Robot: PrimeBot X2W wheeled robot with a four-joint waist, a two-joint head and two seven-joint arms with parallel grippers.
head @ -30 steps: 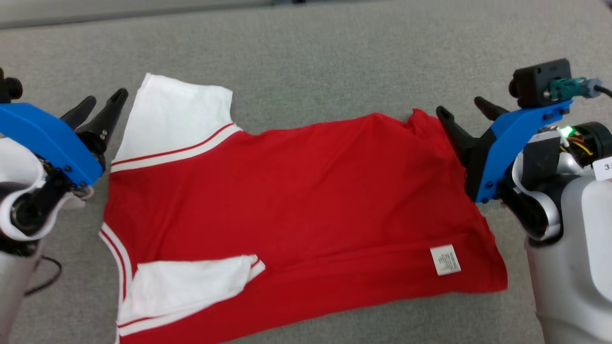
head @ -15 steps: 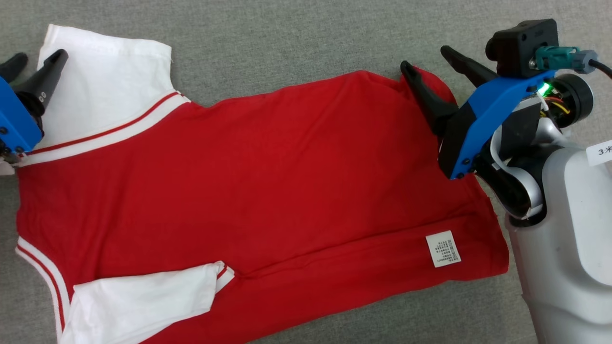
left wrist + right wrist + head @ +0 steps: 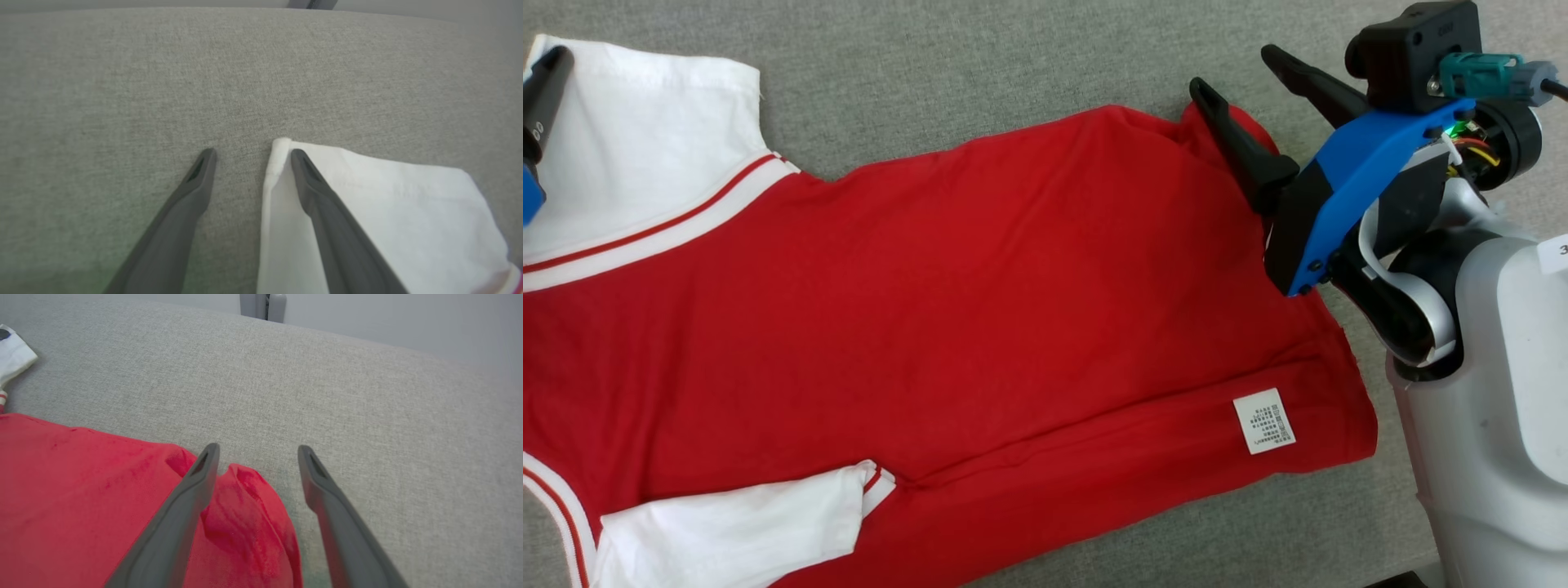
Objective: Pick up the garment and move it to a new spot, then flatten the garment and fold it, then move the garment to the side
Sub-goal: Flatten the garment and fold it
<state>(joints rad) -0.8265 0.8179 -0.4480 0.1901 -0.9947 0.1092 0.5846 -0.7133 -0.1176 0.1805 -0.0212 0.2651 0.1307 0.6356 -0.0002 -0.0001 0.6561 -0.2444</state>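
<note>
Lying flat, the shirt (image 3: 980,278) is free; left gripper (image 3: 252,153) released, astride its white sleeve (image 3: 388,212) edge; right gripper (image 3: 1233,69) released, astride its red corner.

Holds the right gripper (image 3: 1233,67) at the right, long fingers spread wide, slanting far and leftward off the pale forearm (image 3: 1494,425). Holds the left gripper (image 3: 252,153) far left, fingers likewise parted.
</note>
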